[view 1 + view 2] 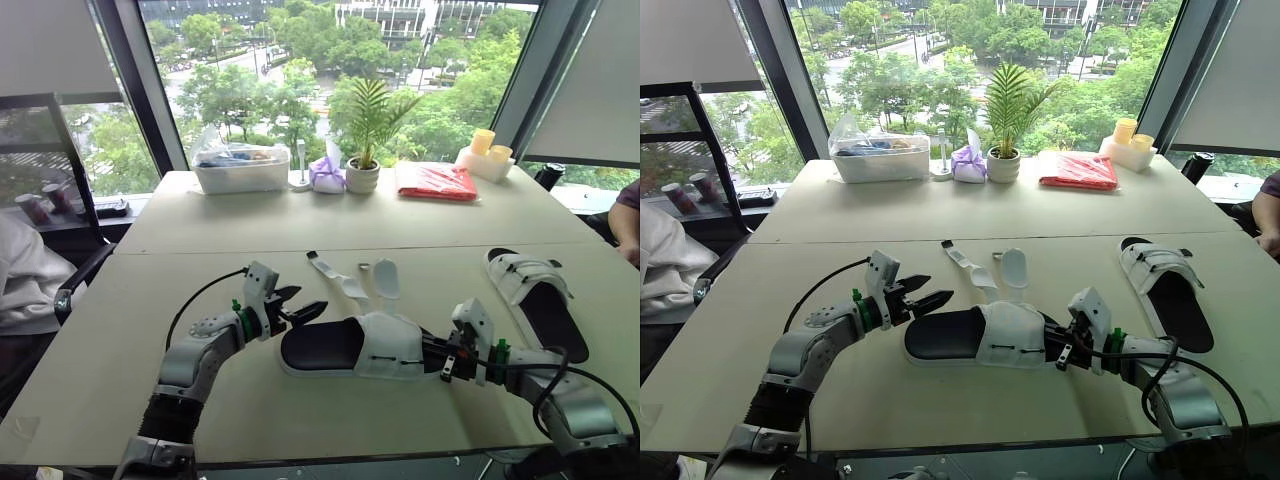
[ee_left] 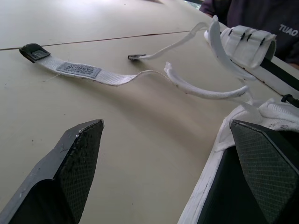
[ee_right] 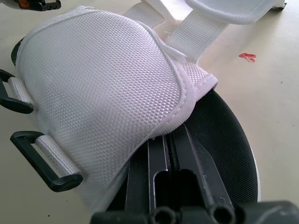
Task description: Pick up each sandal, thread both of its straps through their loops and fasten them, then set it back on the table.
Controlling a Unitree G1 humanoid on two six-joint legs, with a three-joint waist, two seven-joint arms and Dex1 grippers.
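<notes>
The near sandal (image 1: 352,346) lies flat on the front table (image 1: 90,350), heel toward the left gripper (image 1: 300,302), toe toward the right gripper (image 1: 432,351). Its two straps (image 1: 338,276) are unthreaded and trail loose on the tabletop behind it, and the black loops (image 3: 46,164) along the edge of its white upper hang empty. The left gripper's fingers (image 2: 77,161) are spread wide at the heel, one over the black footbed and one over bare table, with the sole's rim between them. The right gripper's fingers (image 3: 161,156) lie pressed together on the footbed, their tips hidden under the white upper. The second sandal (image 1: 536,292) sits well apart to the right, straps across it.

On the far table a clear plastic bin (image 1: 241,167) holds bagged items (too small to tell apart, some blue). Beside it stand a small palm in a white pot (image 1: 362,177), a red packet (image 1: 436,181) and two yellow cups (image 1: 490,146) on a white box.
</notes>
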